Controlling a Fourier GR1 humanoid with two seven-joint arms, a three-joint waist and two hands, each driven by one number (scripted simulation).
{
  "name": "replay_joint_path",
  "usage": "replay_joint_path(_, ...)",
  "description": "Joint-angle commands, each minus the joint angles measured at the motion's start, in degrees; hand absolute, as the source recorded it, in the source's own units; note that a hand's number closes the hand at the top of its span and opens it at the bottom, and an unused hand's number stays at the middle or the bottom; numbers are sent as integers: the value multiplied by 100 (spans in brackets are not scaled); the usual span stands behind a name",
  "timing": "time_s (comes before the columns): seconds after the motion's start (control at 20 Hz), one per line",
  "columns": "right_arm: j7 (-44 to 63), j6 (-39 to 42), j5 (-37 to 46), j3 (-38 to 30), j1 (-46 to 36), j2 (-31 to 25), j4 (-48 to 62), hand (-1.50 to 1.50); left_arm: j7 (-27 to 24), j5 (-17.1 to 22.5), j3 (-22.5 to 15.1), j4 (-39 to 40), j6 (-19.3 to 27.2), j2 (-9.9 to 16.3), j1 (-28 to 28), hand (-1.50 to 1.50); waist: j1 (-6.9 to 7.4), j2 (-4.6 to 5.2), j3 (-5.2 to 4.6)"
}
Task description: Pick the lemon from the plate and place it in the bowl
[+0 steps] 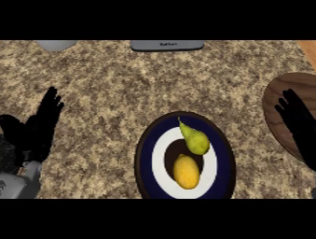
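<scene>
Right robot hand [303,128] was open, fingers straight, hanging over the near edge of the brown wooden bowl [305,86] at the right side of the surface [119,84]. It held nothing. Left robot hand [40,123] was open too, fingers up, resting at the left, over the right edge of a black object.

The lemon [186,172] was untouched, on the dark brown centre and white ring of the dark-rimmed plate [145,154], to the left of the right robot hand and a bit nearer the robot. Clear gap between the two.

Catch: a green pear [195,139] lay just beyond the lemon on the same plate, the two near touching or touching; I couldn't tell which.

My read on the pick-up step: the right robot hand was the obvious one, since the bowl sat on its side. It should come in from the near or right side of the lemon, keeping fingers off the pear. Close round the lemon's middle, lift straight up before swinging right, or the pear probably gets knocked.

A grey appliance [167,45] and a grey object [56,45] sat at the far edge, out of the way.
</scene>
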Motion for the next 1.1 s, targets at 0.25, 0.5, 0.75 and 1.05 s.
replay_joint_path(0.25,740,-1066,2440,2711,244,848,-1291,150,-261,-496,-363,-353,-183,-116,-593,0,190,-64,-58)
replay_joint_path(0.5,-349,-3279,3636,2078,809,1564,-1662,-150,-413,-431,-480,-202,-182,-349,-233,0,-197,-115,-30)
replay_joint_path(0.75,-1319,-4472,5130,3579,1748,2289,-1960,-150,-561,-512,-558,-362,-292,-326,-76,0,22,-90,-36)
replay_joint_path(1.05,586,-4732,7509,3970,2150,2334,-2408,-150,-432,-618,-590,-69,-236,-618,-404,0,70,-9,-58)
